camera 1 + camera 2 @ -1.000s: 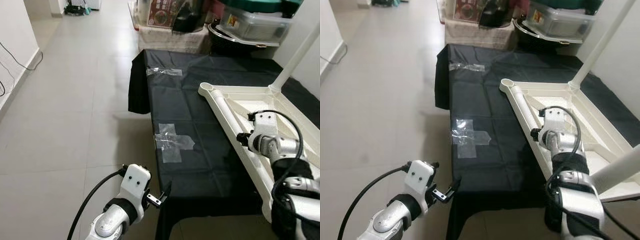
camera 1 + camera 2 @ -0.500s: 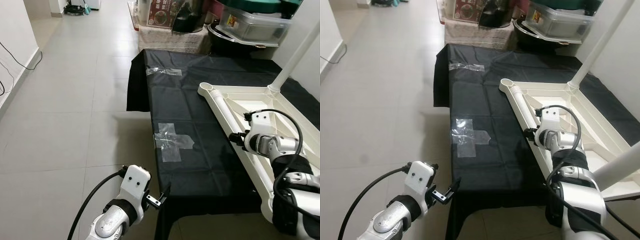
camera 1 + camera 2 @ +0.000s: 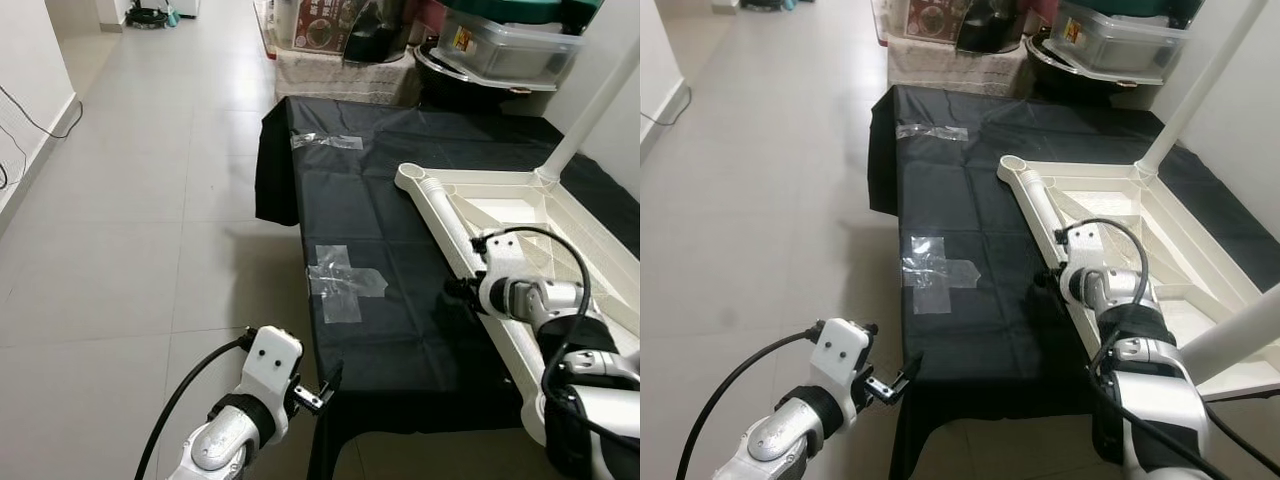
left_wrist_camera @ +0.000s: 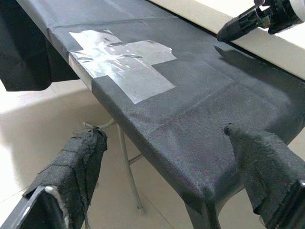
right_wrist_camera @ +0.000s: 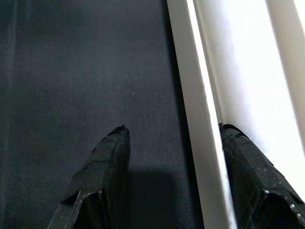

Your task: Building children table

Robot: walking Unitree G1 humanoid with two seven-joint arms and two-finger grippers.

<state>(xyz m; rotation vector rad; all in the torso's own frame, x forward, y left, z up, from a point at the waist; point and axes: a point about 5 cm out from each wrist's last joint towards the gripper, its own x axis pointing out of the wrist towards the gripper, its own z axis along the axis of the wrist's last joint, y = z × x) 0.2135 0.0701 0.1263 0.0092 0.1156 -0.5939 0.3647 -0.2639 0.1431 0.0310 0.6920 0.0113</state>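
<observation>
A white children's table point(image 3: 560, 215) lies upside down on a larger table draped in black cloth point(image 3: 370, 200). One white leg point(image 3: 590, 115) stands up from its far corner, and an empty leg socket point(image 3: 410, 178) shows at the far left corner. My right gripper point(image 3: 455, 290) is at the upturned table's left rim point(image 5: 195, 119). It is open and straddles that rim, one finger point(image 5: 112, 152) over the cloth and the other inside the rim. My left gripper point(image 3: 325, 385) hangs open, holding nothing, low by the cloth's near left corner.
Two patches of clear tape point(image 3: 345, 280) point(image 3: 327, 141) are stuck on the cloth. Boxes point(image 3: 340, 50) and a clear plastic bin point(image 3: 510, 50) crowd the far end. Open tiled floor point(image 3: 130, 200) lies to the left, with a wall and cable point(image 3: 30, 110) beyond.
My right gripper has moved left, from over the inside of the upturned table to its left rim. The left arm has hardly moved.
</observation>
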